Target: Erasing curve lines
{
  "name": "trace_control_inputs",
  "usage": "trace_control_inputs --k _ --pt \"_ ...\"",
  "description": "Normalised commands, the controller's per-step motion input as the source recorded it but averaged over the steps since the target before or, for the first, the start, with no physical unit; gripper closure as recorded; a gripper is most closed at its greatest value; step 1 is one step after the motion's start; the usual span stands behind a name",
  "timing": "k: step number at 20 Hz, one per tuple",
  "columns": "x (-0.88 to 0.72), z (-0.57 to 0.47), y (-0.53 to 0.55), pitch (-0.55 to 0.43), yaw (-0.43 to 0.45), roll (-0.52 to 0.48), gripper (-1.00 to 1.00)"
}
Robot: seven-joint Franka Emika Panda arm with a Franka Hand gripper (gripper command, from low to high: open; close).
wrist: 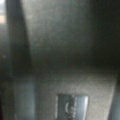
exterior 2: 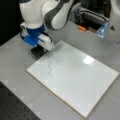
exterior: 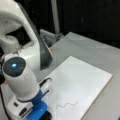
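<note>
While the gripper (exterior 2: 39, 51) sits at the whiteboard (exterior 2: 82, 75) edge, finger state unclear, it risks missing the intact curve lines (exterior 2: 49, 68).

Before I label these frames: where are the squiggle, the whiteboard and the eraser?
Squiggle (exterior 2: 49, 69), a front view, middle hump.
Whiteboard (exterior 2: 82, 75), a front view, bare middle.
Eraser (exterior 2: 38, 51), a front view, dark block under the tool.

Arm (exterior 2: 53, 13) bent low, wrist pointing down, claw (exterior 2: 38, 51) at bottom; jaws hidden.
</note>
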Motion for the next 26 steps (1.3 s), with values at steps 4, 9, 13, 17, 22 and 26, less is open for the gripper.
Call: trace_control_inputs --k 4,9,13,17,22,26 --pt "-0.24 0.22 0.05 -0.104 -0.138 0.04 1.0" --pt "-0.15 0.12 0.25 -0.123 -0.309 0.099 1.0" --pt "-0.11 0.06 0.44 -0.144 -0.441 0.07 1.0" --pt "-0.14 0.0 0.38 -0.14 -0.398 0.08 1.0" --pt "-0.13 -0.05 0.24 -0.076 -0.333 0.051 1.0" --pt "-0.06 -0.18 0.16 -0.065 -0.255 0.073 1.0"
